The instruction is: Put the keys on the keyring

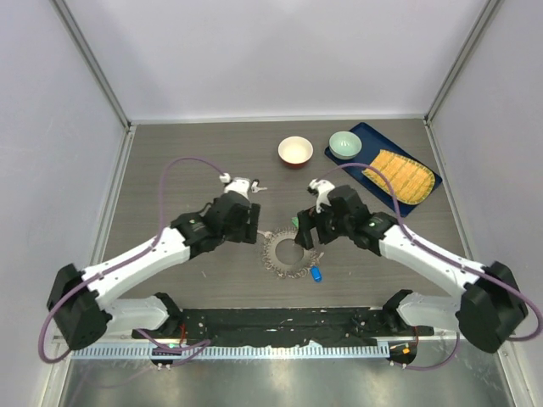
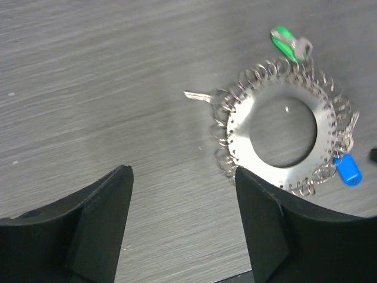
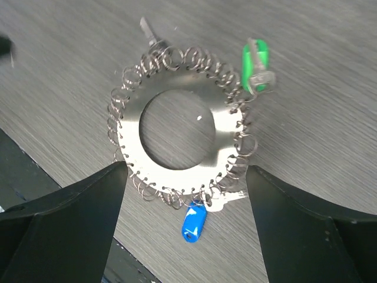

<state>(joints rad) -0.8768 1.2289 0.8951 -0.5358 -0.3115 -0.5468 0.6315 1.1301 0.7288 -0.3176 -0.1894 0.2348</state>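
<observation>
Silvery coil-fringed disc keyring [image 3: 227,132] lies near left tool [image 2: 181,174] and right tool [image 3: 187,171], both spread empty.

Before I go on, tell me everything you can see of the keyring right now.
The keyring is a flat, shiny, silvery metal disc with a large round hole in its middle. Small holes line its rim, and little wire loops fringe it all round. A green-capped key, a blue-capped key and a plain silver key sit on that fringe. It lies flat on the grey wood-grain table, below the open left gripper and right gripper; neither touches it.
</observation>
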